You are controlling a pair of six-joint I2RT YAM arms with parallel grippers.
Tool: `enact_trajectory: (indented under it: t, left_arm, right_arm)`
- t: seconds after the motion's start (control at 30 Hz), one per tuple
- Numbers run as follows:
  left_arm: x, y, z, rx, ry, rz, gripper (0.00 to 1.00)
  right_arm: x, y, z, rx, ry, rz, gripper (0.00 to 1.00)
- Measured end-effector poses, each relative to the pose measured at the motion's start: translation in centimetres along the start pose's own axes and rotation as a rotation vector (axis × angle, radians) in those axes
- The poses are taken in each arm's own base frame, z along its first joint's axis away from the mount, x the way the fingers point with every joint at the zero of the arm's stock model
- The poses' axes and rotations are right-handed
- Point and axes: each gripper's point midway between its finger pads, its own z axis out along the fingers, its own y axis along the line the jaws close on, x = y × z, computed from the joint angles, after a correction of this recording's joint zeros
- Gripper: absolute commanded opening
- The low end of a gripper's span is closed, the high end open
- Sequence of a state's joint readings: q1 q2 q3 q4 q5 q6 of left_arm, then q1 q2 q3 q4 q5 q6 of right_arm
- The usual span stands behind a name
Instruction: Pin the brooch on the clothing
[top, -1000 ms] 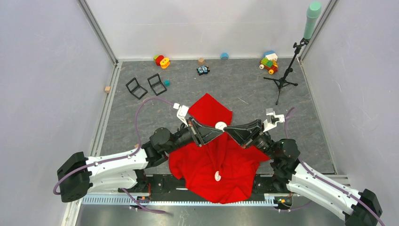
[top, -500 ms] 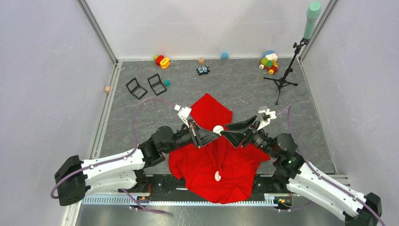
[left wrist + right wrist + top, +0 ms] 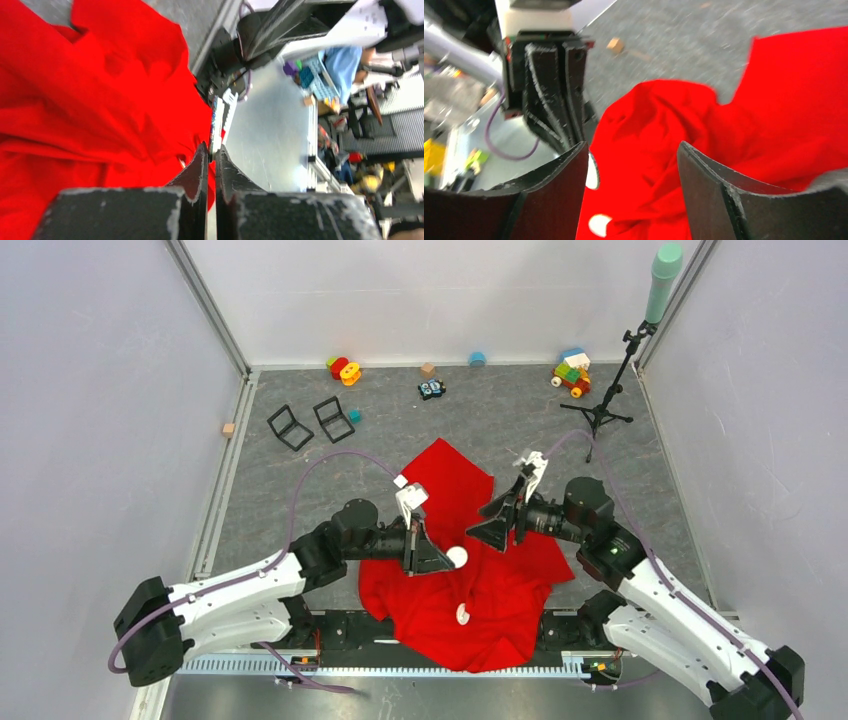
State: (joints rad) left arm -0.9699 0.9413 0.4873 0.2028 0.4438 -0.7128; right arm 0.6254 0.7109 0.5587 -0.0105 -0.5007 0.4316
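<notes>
Left pincer (image 3: pixel 446 561) is pinching a white brooch (image 3: pixel 457 557) above the red T-shirt (image 3: pixel 430 610); right pincer (image 3: pixel 484 529), at the brooch's 1 o'clock, is gaping wide.

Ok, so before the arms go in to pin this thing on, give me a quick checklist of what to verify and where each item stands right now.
1. Brooch held by the left gripper: ok, the white disc sits at its closed fingertips.
2. Right gripper free to assist: ok, jaws wide open, nothing between them.
3. Clothing lying flat where the pin would go: not ok, the red fabric is bunched and folded.
4. Which way the brooch faces: cannot tell, too small to read.
5. Grippers clear of each other: ok, a gap shows between them from above.
</notes>
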Motion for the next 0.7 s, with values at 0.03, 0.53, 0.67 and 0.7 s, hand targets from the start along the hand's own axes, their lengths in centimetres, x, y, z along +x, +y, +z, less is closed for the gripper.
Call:
enact_trajectory:
  t: [0.03, 0.53, 0.67, 0.7]
  left_arm:
    - [0.5, -0.2, -0.1, 0.011, 0.032, 0.007, 0.02]
    - [3.3, -1.3, 0.0, 0.104, 0.237, 0.021, 0.02]
    - [3.6, -1.3, 0.0, 0.115, 0.254, 0.014, 0.02]
    - [3.6, -1.3, 0.0, 0.115, 0.255, 0.014, 0.02]
  right_arm:
    - [0.9, 0.5, 0.1, -0.040, 0.044, 0.011, 0.67]
    - [5.5, 5.8, -0.3, -0.373, 0.206, 0.093, 0.53]
    - [6.4, 6.5, -0.1, -0.399, 0.239, 0.098, 0.48]
    - [6.5, 6.6, -0.1, -0.403, 0.246, 0.100, 0.47]
